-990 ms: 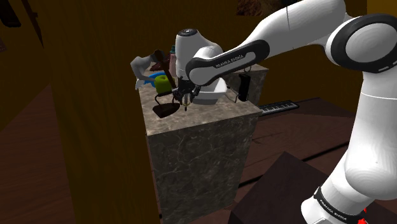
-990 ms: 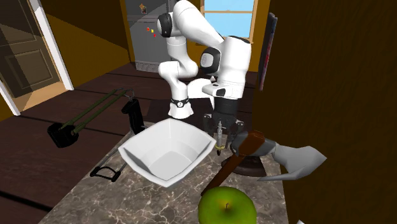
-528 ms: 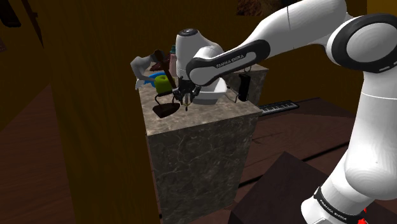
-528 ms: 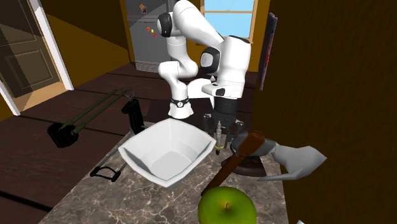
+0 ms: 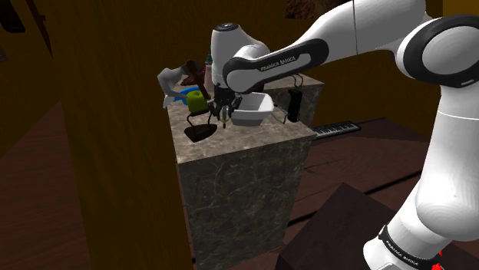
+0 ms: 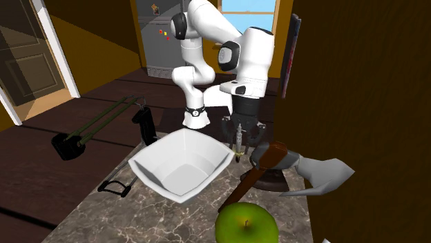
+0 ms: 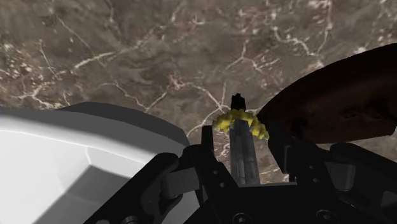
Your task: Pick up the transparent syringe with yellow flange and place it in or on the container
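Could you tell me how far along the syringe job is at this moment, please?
Done: the gripper is shut on the syringe, just above its yellow flange, and it seems lifted off the marble counter. In hand: the carry, with the syringe hanging roughly upright beside the white bowl, not over it. Left: move it above the bowl and release it inside.

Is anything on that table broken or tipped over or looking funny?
Nothing is spilled or broken. Only the syringe stands out: it hangs upright, pinched in the hand, over the marble counter beside the white bowl.
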